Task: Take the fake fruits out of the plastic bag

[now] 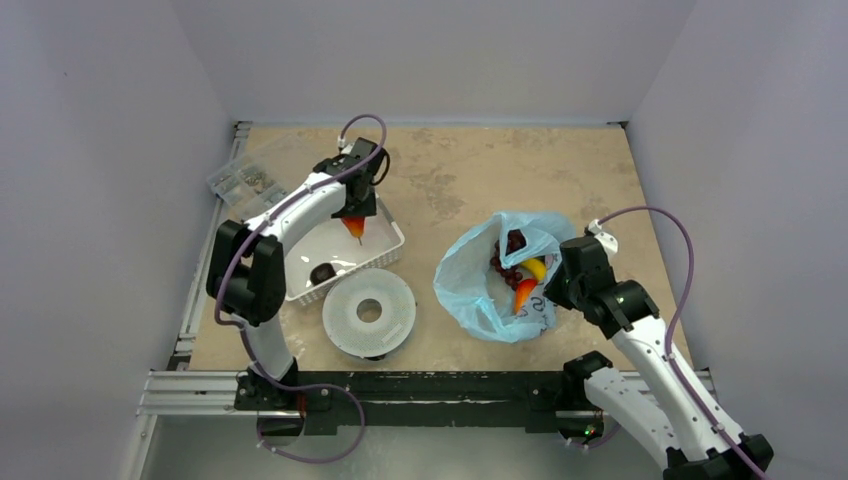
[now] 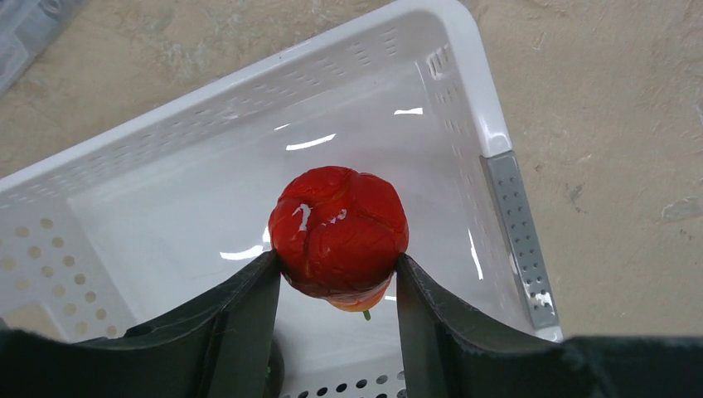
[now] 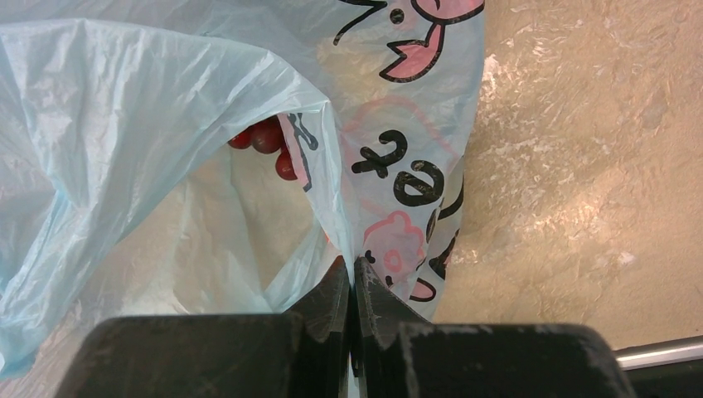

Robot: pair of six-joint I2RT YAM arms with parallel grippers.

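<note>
Our left gripper [image 2: 338,264] holds the red fruit [image 2: 340,220] over the white basket [image 2: 466,70]; dropped, it may bounce out. Right gripper [image 3: 353,267] pinches the plastic bag [image 3: 124,108].

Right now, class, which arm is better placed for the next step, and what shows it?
Left. The left fingers grip the red fruit over the white basket, so they likely need only let go. The right fingers are shut on the plastic bag rim.
</note>
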